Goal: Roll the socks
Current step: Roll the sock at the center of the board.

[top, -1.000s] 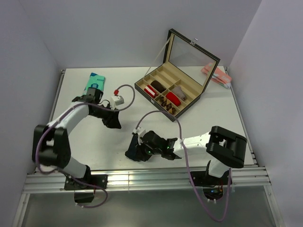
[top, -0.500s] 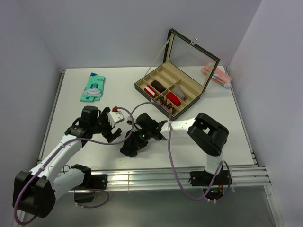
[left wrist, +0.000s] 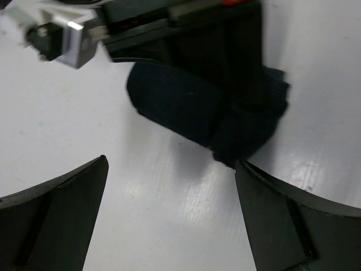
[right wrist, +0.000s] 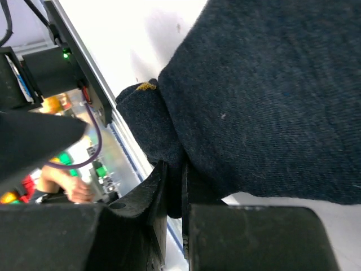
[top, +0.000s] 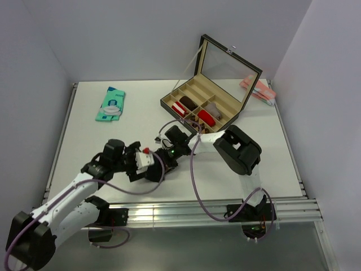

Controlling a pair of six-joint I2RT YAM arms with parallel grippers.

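A navy sock (left wrist: 186, 104) lies partly rolled on the white table, its bunched end (left wrist: 251, 132) to the right. My right gripper (right wrist: 183, 189) is shut on a fold of this sock (right wrist: 265, 90), and from the left wrist it shows above the sock as a dark block. My left gripper (left wrist: 171, 164) stands open just short of the sock, nothing between its fingers (left wrist: 62, 203), with the right finger's tip close beside the bunched end. From above, both grippers meet at the table's front centre, left gripper (top: 152, 169) and right gripper (top: 165, 159); the sock shows partly between them.
An open compartment box (top: 181, 122) with red and brown rolls stands at the back right, its clear lid (top: 228, 65) raised. A teal packet (top: 111, 104) lies at the back left. Pink striped fabric (top: 257, 88) sits behind the box. The metal rail (top: 180, 212) marks the front edge.
My left arm moved a little toward the front edge and its gripper opened wide. My right gripper carried the sock away from the front edge and stayed shut on it.
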